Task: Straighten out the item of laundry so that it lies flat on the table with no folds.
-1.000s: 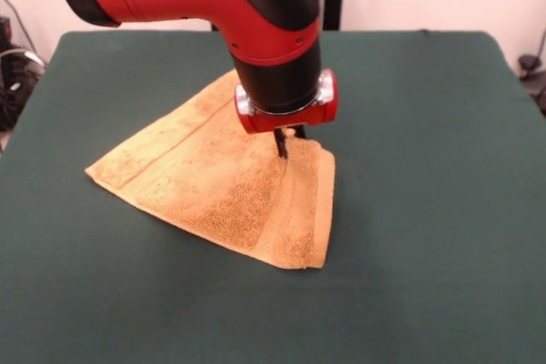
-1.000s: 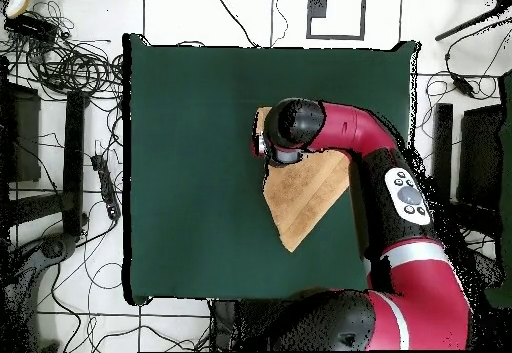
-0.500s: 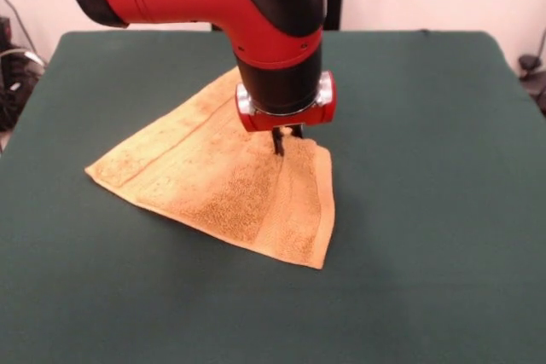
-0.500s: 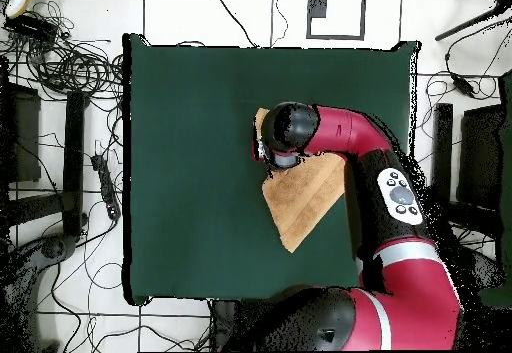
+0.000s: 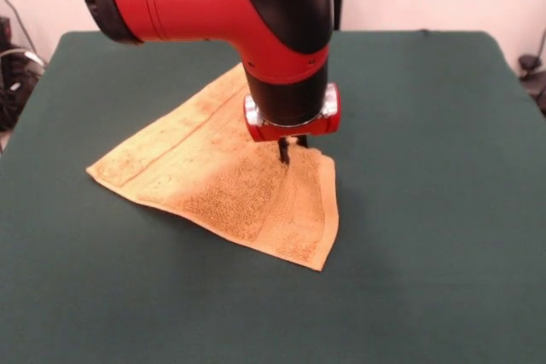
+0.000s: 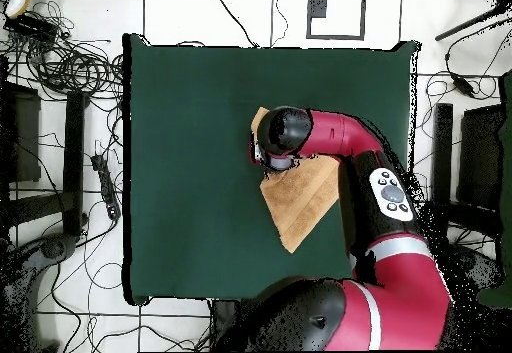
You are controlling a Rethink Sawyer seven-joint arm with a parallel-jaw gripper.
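no readable text, labels or signs

Even, fairly bright indoor light is seen in both views, with no glare. In the front view a soft shadow is cast on the table (image 5: pixel 444 236) just right of the towel (image 5: pixel 213 185), below the arm. The table's near edge is slightly soft; the towel's pile is rendered clearly.

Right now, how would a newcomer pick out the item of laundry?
Look at the dark green table; near its middle, beneath the red arm's gripper, lies the towel. It is golden-orange and fluffy, folded into a triangle, the only thing lying on the table.
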